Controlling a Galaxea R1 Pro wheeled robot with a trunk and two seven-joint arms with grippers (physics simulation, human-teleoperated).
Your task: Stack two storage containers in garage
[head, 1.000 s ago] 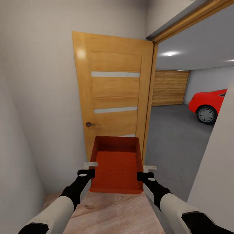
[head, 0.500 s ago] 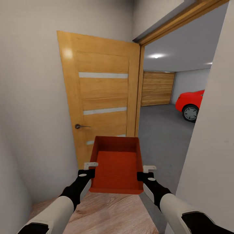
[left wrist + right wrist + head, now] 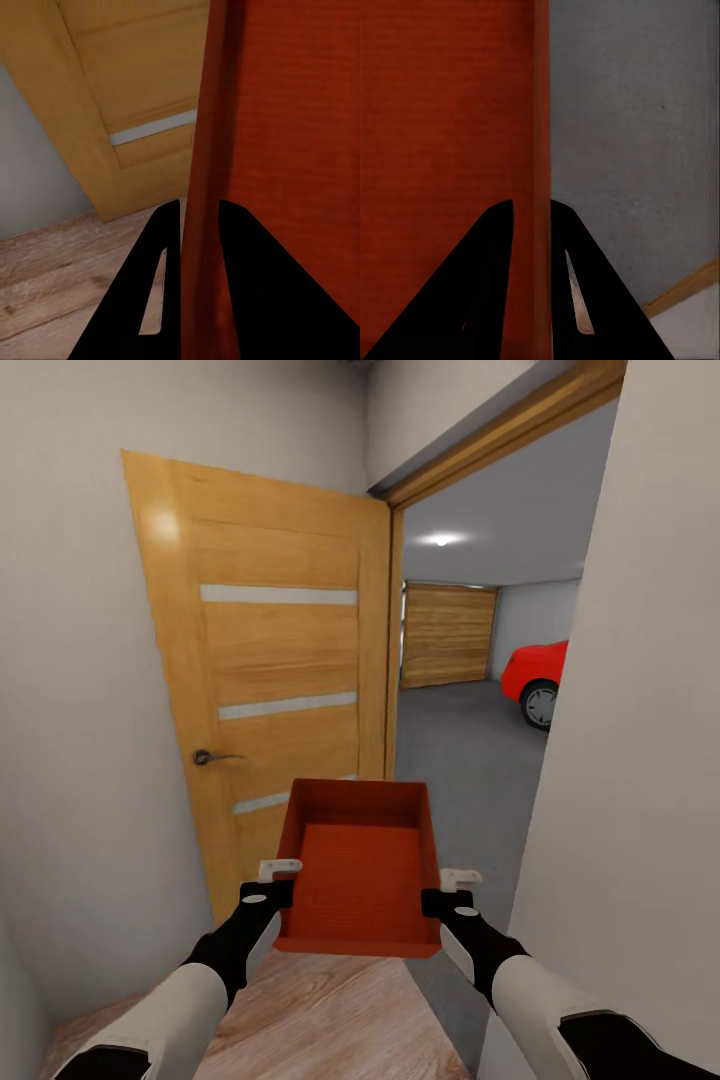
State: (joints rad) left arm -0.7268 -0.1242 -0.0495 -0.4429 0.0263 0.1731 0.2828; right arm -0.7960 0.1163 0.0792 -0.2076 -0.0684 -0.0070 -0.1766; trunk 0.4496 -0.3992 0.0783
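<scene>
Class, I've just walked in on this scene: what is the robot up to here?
The robot is carrying one orange-red storage container in front of it with both arms. The left claw grips the container's left wall and the right claw grips its right wall, each pinching the thin wall between its fingers. It stands on the wood floor beside an open wooden door; beyond are the garage's grey floor and a red car.

walls (image 3: 70, 660) white | door (image 3: 270, 660) open (wood) | garage floor (image 3: 460, 750) grey | ceiling light (image 3: 440, 540) on
</scene>
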